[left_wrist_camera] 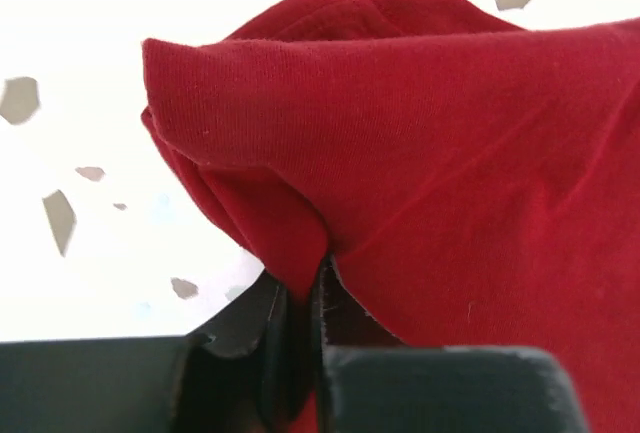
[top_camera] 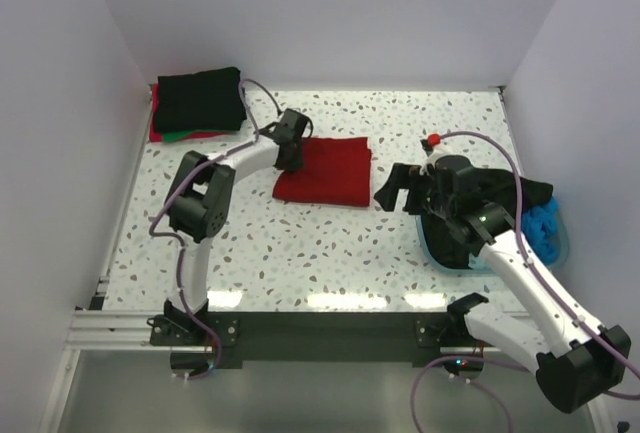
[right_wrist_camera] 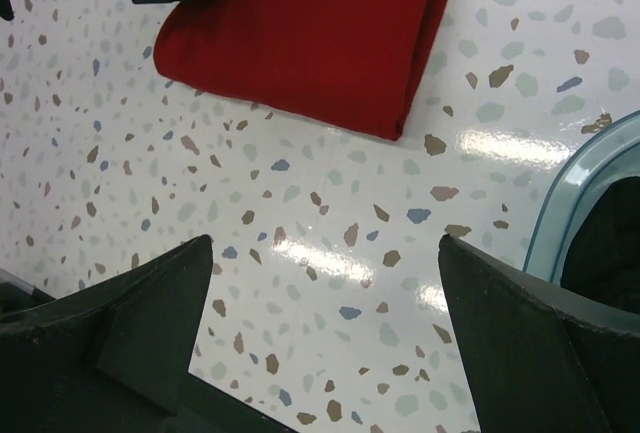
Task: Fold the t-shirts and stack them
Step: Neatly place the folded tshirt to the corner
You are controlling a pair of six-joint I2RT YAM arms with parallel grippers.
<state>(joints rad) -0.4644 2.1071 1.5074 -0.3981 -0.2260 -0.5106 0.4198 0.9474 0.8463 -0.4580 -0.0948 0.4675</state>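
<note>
Far to the left of the folded dark red t-shirt [top_camera: 325,171], and farther back on the speckled table [top_camera: 330,263], we see a stack of folded shirts [top_camera: 198,103]: black on top, with green and red edges showing beneath it. At the red shirt's left edge we find the left gripper [top_camera: 292,148]. In its wrist view its fingers [left_wrist_camera: 230,343] are closed tight on a bunched fold of the red fabric, which rises in a ridge above them. We see the rest of the red shirt lying as a flat rectangle near the table's middle. Just to its right, and apart from it, the right gripper [top_camera: 400,191] hangs over bare table. Its fingers [right_wrist_camera: 150,323] are spread wide with nothing between them. Farther right of the red shirt sits a translucent teal basin [top_camera: 447,263], partly under the right arm. We see a black shirt [top_camera: 520,193] draped over its far rim and a blue shirt [top_camera: 548,225] bunched inside at its right side.
</note>
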